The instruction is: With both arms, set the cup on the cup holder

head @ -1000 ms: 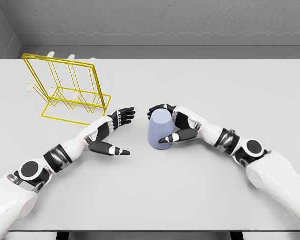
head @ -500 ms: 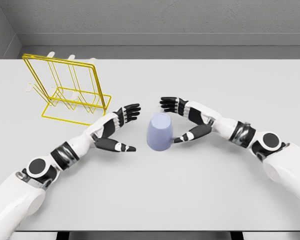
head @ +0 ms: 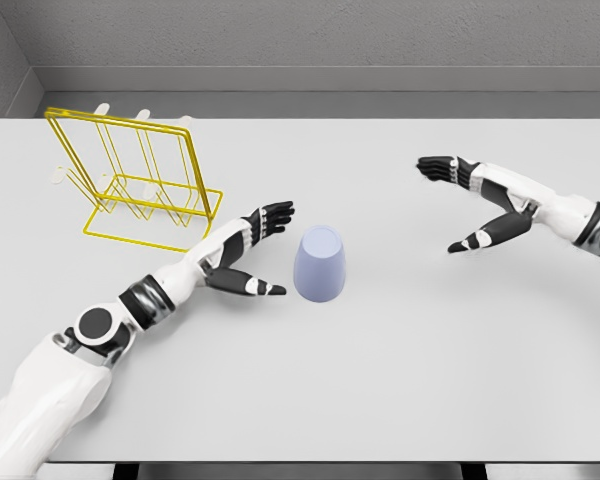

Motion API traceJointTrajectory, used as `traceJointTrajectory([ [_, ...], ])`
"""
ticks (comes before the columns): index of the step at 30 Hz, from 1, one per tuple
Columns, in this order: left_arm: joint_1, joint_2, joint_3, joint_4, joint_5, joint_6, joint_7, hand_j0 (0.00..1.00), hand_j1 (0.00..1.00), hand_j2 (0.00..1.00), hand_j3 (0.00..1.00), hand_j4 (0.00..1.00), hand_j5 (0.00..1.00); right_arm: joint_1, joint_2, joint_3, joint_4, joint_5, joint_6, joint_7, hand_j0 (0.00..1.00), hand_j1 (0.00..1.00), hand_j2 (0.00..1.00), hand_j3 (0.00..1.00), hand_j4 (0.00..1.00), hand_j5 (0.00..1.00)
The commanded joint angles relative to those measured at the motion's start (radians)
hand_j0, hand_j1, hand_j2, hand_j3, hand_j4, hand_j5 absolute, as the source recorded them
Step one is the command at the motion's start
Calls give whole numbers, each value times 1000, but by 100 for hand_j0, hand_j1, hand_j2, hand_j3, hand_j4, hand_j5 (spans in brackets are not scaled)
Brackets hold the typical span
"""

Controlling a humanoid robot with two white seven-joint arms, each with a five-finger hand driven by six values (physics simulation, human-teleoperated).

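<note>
Starting at my far left, the yellow wire cup holder [head: 140,180] stands on the grey table [head: 380,380], up and to the left of my left hand [head: 248,250], near it but not touching. I can see some pale pegs or handles behind its top bar, too small for me to tell what they are.

My left arm reaches in from the lower left, and its hand lies low over the table with the fingers [head: 276,212] spread apart and the thumb stretched out toward the cup, holding nothing.

The lavender cup [head: 319,263] stands upside down on the table just to the right of that hand, its wider end down. The thumb tip sits close beside its lower left edge; I cannot tell whether they touch.

Well to the right of the cup, my right hand [head: 482,200] hangs above the table, the fingers opened wide and the thumb pointing down and left, gripping nothing. Its arm enters from the right edge.
</note>
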Motion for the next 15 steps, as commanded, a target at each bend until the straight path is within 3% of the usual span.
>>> traceJointTrajectory([
  [1,0,-24,4,18,1,0,-3,100,100,100,100,100,100,0,-23,-85,2,185,-2,0,100,100,100,100,100,100],
  [2,0,-28,4,18,1,0,-3,100,100,100,100,100,100,0,-49,-150,1,346,-2,-48,100,100,100,100,100,100],
  [3,0,-35,1,18,1,0,-4,100,100,100,100,100,100,-8,-66,-182,-2,476,-2,-163,100,100,100,100,100,100],
  [5,0,-41,-4,18,1,-2,-4,100,100,100,100,100,100,-11,-70,-219,-4,611,-2,-234,100,100,100,100,100,100],
  [9,0,-38,-4,15,-14,-3,-6,100,100,100,100,100,100,-14,-78,-224,-8,613,-2,-237,100,100,100,100,100,100],
  [11,3,-36,1,15,-13,-3,-7,100,100,100,100,100,100,-12,-78,-152,1,611,-2,-237,100,100,100,100,100,100],
  [15,6,-39,-4,10,-12,-3,-13,100,100,100,100,100,100,-26,-98,-156,2,605,-2,-240,100,100,100,100,100,100],
])
